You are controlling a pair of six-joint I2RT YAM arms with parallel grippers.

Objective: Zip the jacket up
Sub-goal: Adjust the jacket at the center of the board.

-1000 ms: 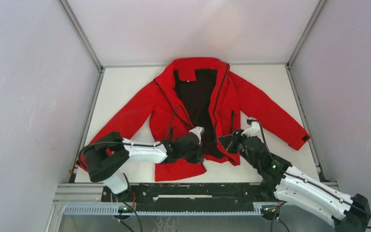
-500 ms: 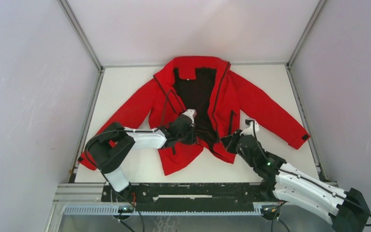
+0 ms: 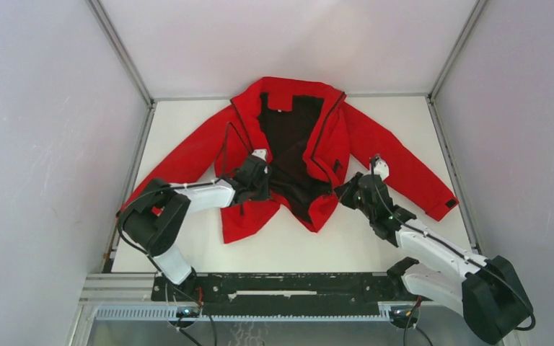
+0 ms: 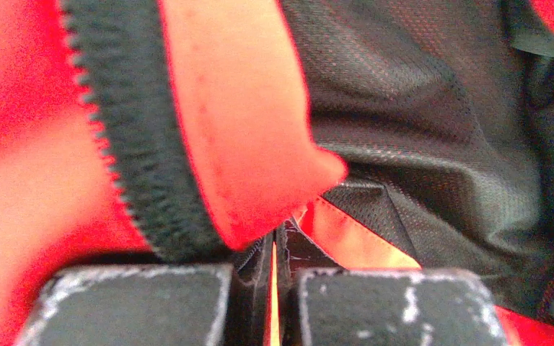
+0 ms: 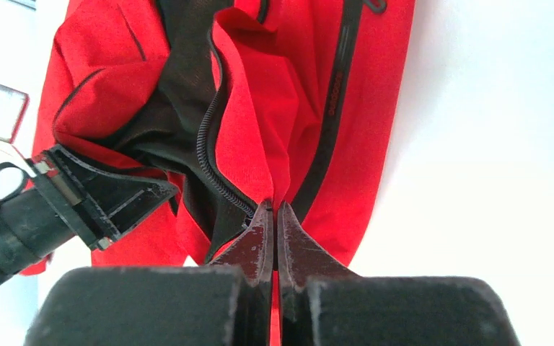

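A white table point(image 3: 296, 249) sits inside a box with pale walls point(image 3: 43, 144). The jacket point(image 3: 361, 144) lies open on it toward the back, its collar close to the back wall and its black lining point(image 3: 288, 137) showing. The left gripper point(image 4: 274, 245) is shut tight on the red front edge on its side, right by the zipper teeth point(image 4: 137, 144). The right gripper point(image 5: 275, 216) is pinched shut on the other front edge, low down. This looks like the step of getting both front edges in hand. Next, the two bottom ends of the zipper likely need to meet, which calls for small, careful moves. A second ago the jacket lay nearer the arms, its bottom close to the near edge; now both arms reach further out and the jacket has slid back with them
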